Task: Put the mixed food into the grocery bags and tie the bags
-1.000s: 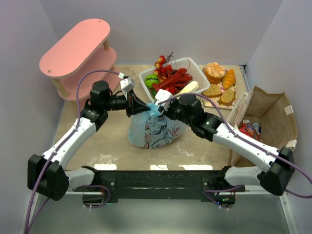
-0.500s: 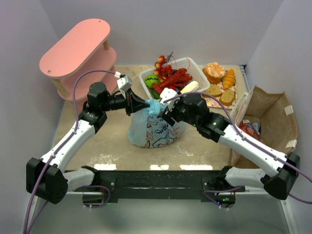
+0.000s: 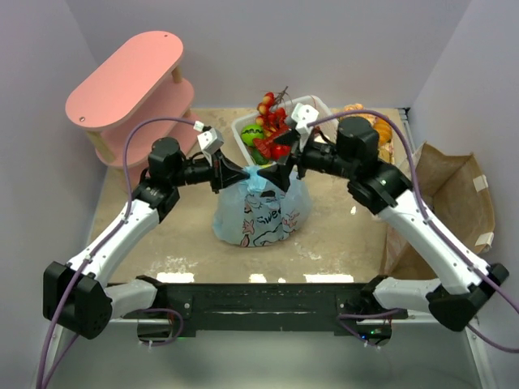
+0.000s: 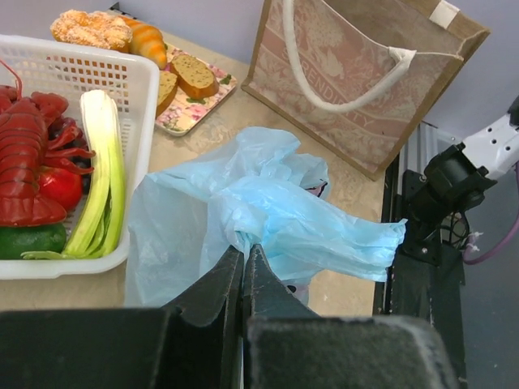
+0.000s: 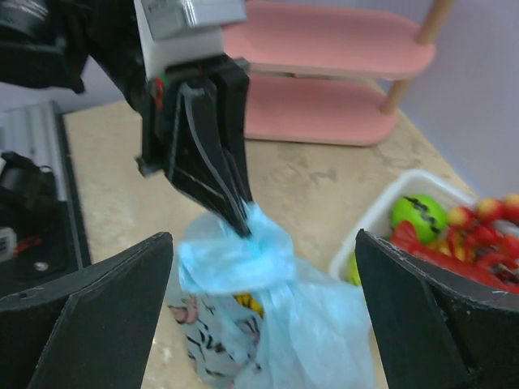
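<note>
The blue bag point(image 3: 259, 212) neck is pinched by the left gripper point(image 3: 246, 173); its tail is best seized by the spread right gripper point(image 3: 282, 172).

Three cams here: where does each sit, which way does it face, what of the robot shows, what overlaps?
Top external: above and behind the bases, looking down on the table; both arms whole, left gripper and right gripper at the light-blue bag.
Left wrist: faces right toward the brown paper bag; its shut fingers pinch the light-blue bag.
Right wrist: faces left toward the pink shelf; its fingers spread wide.
Shared: all show the light-blue bag and white basket.
</note>
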Robot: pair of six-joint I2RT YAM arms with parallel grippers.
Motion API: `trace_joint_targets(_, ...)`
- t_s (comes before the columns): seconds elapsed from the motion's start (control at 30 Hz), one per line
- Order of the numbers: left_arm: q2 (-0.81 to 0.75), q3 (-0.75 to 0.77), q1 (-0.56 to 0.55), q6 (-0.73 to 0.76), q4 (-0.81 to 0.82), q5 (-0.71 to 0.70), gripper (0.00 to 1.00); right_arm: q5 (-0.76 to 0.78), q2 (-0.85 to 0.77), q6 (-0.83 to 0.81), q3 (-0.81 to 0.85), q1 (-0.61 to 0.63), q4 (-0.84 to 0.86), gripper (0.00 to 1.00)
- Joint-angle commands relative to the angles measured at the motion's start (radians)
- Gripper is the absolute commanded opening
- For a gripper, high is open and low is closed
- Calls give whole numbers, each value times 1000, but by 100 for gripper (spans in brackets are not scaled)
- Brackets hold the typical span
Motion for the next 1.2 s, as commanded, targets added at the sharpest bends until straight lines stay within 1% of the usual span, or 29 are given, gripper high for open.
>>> trace_joint_targets(0.0,-43,7,-15,73,9,-30,0,-195,131,116,82,-4,-6,97)
trace_joint_targets(0.2,-58,-10,-20,91,19,-40,0,-267,201,44,59,0,-64,98)
trace_joint_targets(0.33,-67,-21,-23,90,39,-37,0,-209,230,-16,42,2,-122,94)
trace_joint_targets(0.37,-67,-21,-24,91,38,-37,0,-194,241,-27,45,3,-139,89)
trace_joint_targets(0.4,-67,-21,-23,97,35,-40,0,-153,246,-36,52,5,-173,86)
trace_joint_targets(0.47,-70,-21,-23,102,27,-46,0,-101,249,-45,52,11,-190,80)
trace_joint_targets(0.5,-73,-21,-23,108,24,-49,0,-84,253,-51,55,11,-210,79)
trace_joint_targets(0.53,-75,-20,-23,110,22,-50,0,-41,257,-56,56,17,-217,79)
trace_joint_targets(0.67,-75,-19,-26,114,21,-46,0,42,281,-70,68,43,-248,79)
trace_joint_targets(0.83,-76,-23,-37,117,18,-46,0,114,312,-60,84,81,-236,85)
trace_joint_targets(0.9,-81,-26,-38,117,18,-47,0,160,316,-54,91,91,-231,86)
trace_joint_targets(1.03,-84,-23,-38,136,-5,-79,0,245,312,-50,105,117,-245,76)
trace_joint_targets(1.07,-86,-21,-38,143,-13,-87,0,254,301,-50,107,118,-248,70)
trace_joint_targets(1.13,-92,-20,-38,156,-24,-112,0,285,290,-50,114,117,-268,65)
trace_joint_targets(1.17,-95,-21,-38,159,-27,-116,0,295,283,-51,119,118,-279,58)
